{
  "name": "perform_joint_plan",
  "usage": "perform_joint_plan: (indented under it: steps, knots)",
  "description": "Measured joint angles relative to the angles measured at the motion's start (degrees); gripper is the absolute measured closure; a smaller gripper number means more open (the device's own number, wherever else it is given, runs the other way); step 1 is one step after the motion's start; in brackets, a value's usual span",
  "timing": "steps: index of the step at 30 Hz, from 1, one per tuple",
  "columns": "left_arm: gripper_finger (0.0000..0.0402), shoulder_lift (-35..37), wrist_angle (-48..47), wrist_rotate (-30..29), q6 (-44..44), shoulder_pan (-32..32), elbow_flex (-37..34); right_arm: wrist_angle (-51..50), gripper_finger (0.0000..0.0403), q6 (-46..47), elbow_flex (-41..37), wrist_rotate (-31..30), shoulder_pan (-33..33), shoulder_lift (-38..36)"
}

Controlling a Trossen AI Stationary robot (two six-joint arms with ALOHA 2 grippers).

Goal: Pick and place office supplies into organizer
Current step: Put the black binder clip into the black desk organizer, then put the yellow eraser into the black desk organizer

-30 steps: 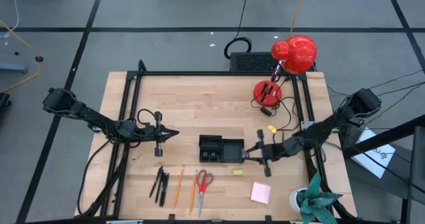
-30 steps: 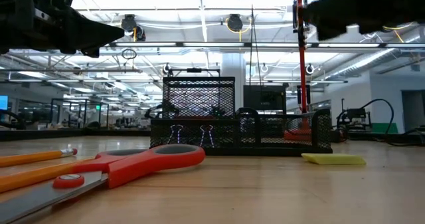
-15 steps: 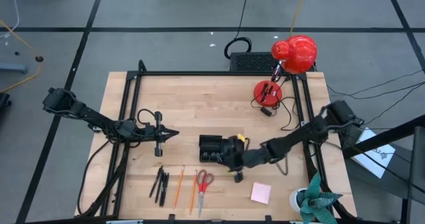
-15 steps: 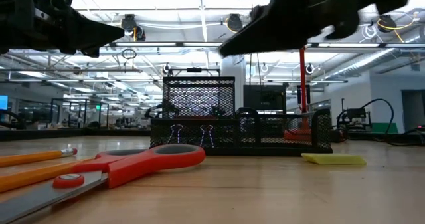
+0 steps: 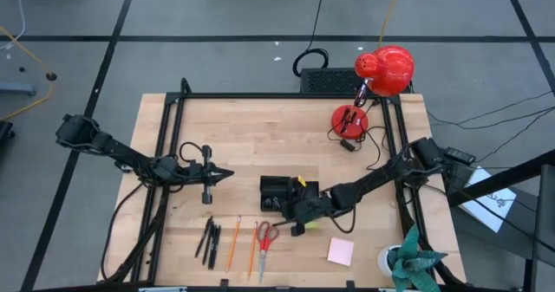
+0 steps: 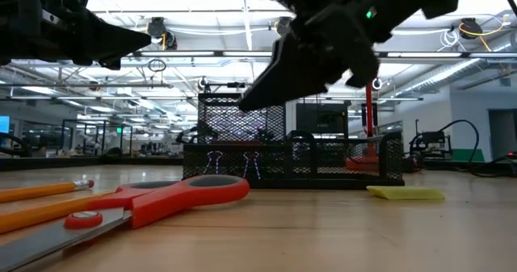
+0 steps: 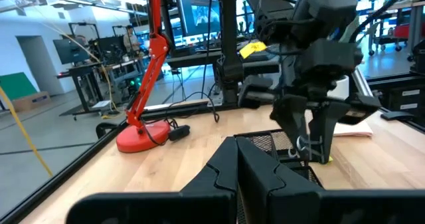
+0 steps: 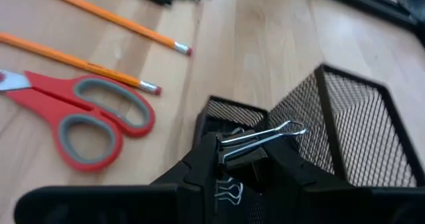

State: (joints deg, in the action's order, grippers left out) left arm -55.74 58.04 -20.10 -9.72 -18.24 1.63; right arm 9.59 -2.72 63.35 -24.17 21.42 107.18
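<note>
The black mesh organizer (image 5: 279,191) stands mid-table, with two small binder clips (image 6: 214,163) showing behind its front mesh. My right gripper (image 5: 293,210) hangs over its near end, shut on a black binder clip (image 8: 244,152). Near the front edge lie black pens (image 5: 208,237), orange pencils (image 5: 234,242), red-handled scissors (image 5: 264,238) and a pink pad (image 5: 340,251). A yellow-green bit (image 6: 404,193) lies flat to the organizer's right. My left gripper (image 5: 227,174) waits shut, left of the organizer, with nothing between its fingers. My right gripper pinches the binder clip's black body (image 8: 240,159) between its two fingers (image 8: 199,163). The fingers slant down from the table's right. The clip's silver wire handles (image 8: 269,134) stick out past the fingertips. The clip is lifted clear, above the organizer's low compartment (image 8: 229,114).
A red desk lamp (image 5: 381,71) with its round base (image 5: 349,119) and cable stands at the far right. A black frame (image 5: 173,136) runs along the table's sides. A white pot and green plant-like thing (image 5: 408,257) sit at the near right corner.
My right gripper has swung from the organizer's right side toward the table's left, until it hangs over the organizer's near end. It has tipped downward on the way and stayed shut on the clip.
</note>
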Motion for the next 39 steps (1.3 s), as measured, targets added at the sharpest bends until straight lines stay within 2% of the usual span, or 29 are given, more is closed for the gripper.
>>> perform_joint_plan:
  steps: [15,26,39]
  knots:
    - [0.0396,0.0,0.0,0.0,0.0,0.0,0.0,-1.3,0.032,2.2,-0.1,0.3,-1.1,1.5]
    - [0.0396,0.0,0.0,0.0,0.9,0.0,0.0,-1.3,0.0281,3.5,-0.1,0.4,-1.1,1.5]
    - [0.0396,0.0,0.0,0.0,1.0,0.0,0.0,-1.2,0.0275,2.1,-0.1,0.4,-1.0,0.7]
